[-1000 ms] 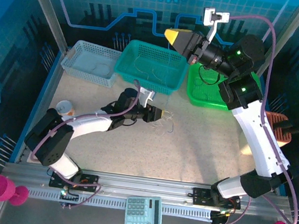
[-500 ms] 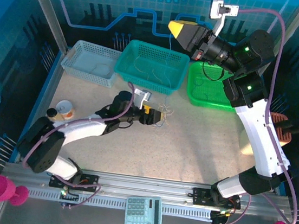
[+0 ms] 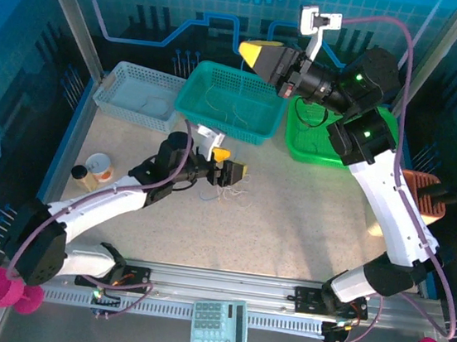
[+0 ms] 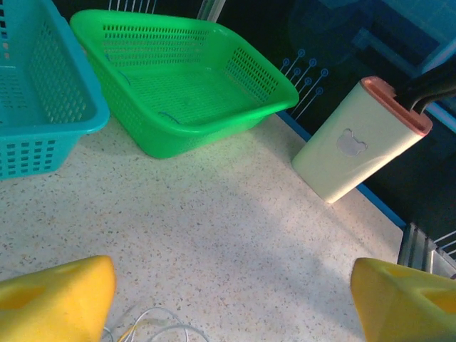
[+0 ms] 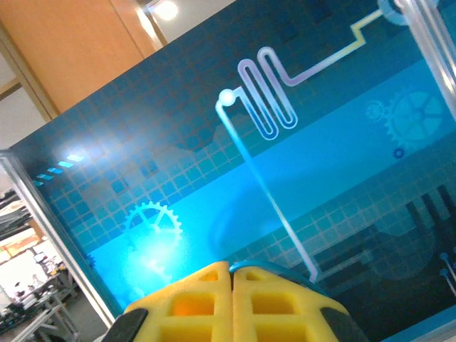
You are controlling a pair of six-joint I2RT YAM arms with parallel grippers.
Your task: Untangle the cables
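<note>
Left wrist view: the left gripper [image 4: 228, 305] stands wide, with its two yellow pads at the lower corners of the picture and nothing between them. The cables [image 4: 153, 325] lie on the table just under the gap, closer to one pad than to the other. In the top external view we see the same left gripper [image 3: 229, 164] poised just beside the cables [image 3: 224, 189], which rest as a small curly heap of loose strands. The right gripper [image 3: 263, 56] is pressed shut on a thin blue cable, held high over the teal basket [image 3: 226, 126] and well apart from the bundle. The right wrist view confirms the right gripper [image 5: 231, 299], with its pads meeting.

Hazards, as we judge them:
- The strands are thin and lie flat. A descent that stops short closes on air, and one that goes too deep drives the pads into the table.
- The bundle sits off centre in the gap, so closing may catch one loop or the whole heap.
- The right gripper holds up the blue cable, which runs down toward the bundle. A one-handed pull may drag it along or tighten the tangle.

Changes from one second ago:
- The left gripper was narrower and low on the strands. It now stands open and drawn back toward the teal basket.
- The cables lie further left.
- The right gripper has shifted slightly left.
</note>
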